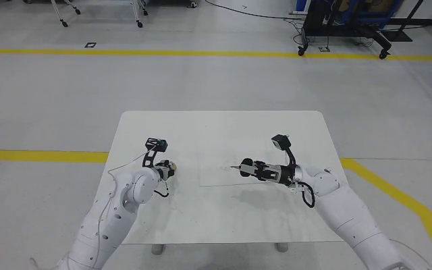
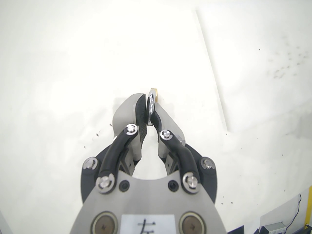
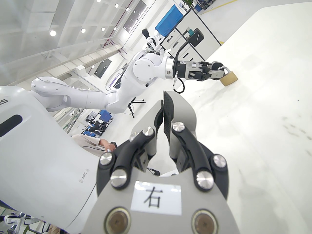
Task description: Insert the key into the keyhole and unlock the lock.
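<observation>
Dark smudges (image 3: 293, 126) speckle the white desk (image 1: 223, 131). The left gripper (image 2: 148, 104) clamps the silver shackle (image 2: 150, 109) of the brass lock (image 3: 229, 78) near the desk's left edge; the right gripper (image 1: 245, 167), mid-desk, pinches the key (image 1: 234, 167), well apart

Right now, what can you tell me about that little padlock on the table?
The padlock is small, with a boxy brass-coloured body and a curved silvery metal shackle. The left arm's fingers pinch the shackle from both sides. The body sits tilted, seemingly resting on the white table. Its keyhole cannot be seen. The key in the right arm's fingers is well apart from it.
</observation>
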`<control>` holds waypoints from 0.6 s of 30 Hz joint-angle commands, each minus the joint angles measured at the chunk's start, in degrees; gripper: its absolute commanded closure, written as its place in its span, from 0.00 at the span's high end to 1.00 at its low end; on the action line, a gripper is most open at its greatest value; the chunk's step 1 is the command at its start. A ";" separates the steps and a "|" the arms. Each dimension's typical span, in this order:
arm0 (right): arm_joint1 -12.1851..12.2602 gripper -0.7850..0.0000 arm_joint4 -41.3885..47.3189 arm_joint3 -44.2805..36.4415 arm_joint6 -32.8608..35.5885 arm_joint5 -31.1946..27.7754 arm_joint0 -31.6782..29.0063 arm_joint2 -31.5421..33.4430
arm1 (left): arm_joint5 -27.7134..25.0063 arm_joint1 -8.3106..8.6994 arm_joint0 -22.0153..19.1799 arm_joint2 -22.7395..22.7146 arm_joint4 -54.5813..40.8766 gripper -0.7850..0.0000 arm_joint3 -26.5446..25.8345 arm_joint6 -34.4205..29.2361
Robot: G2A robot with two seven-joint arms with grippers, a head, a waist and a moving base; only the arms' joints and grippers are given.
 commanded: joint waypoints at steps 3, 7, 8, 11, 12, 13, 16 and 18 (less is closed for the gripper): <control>0.00 0.00 0.00 0.00 0.00 0.00 0.00 0.00 | -0.11 -0.12 -0.16 0.12 0.42 0.14 0.01 -0.02; 0.00 0.00 0.00 0.00 0.00 0.00 0.00 0.00 | -0.13 -0.24 -0.27 0.16 0.71 0.16 -0.08 -0.14; 0.00 0.00 0.00 0.00 0.00 0.00 0.00 0.00 | -0.03 -0.27 -0.28 0.12 0.76 0.15 -0.12 -0.12; 0.00 0.00 0.00 0.00 0.00 0.00 0.00 0.00 | 0.01 -0.35 -0.27 0.05 0.83 0.16 -0.16 -0.18; 0.00 0.00 0.00 0.00 0.00 0.00 0.00 0.00 | -0.04 -0.38 -0.28 0.07 0.90 0.15 -0.15 -0.25; 0.00 0.00 0.00 0.00 0.00 0.00 0.00 0.00 | -0.06 -0.41 -0.31 0.08 0.95 0.13 -0.14 -0.31; 0.00 0.00 0.00 0.00 0.00 0.00 0.00 0.00 | 0.01 -0.52 -0.46 0.15 1.07 0.03 0.03 -0.48; 0.00 0.00 0.00 0.00 0.00 0.00 0.00 0.00 | 0.01 -0.61 -0.67 0.30 1.27 0.02 0.16 -0.49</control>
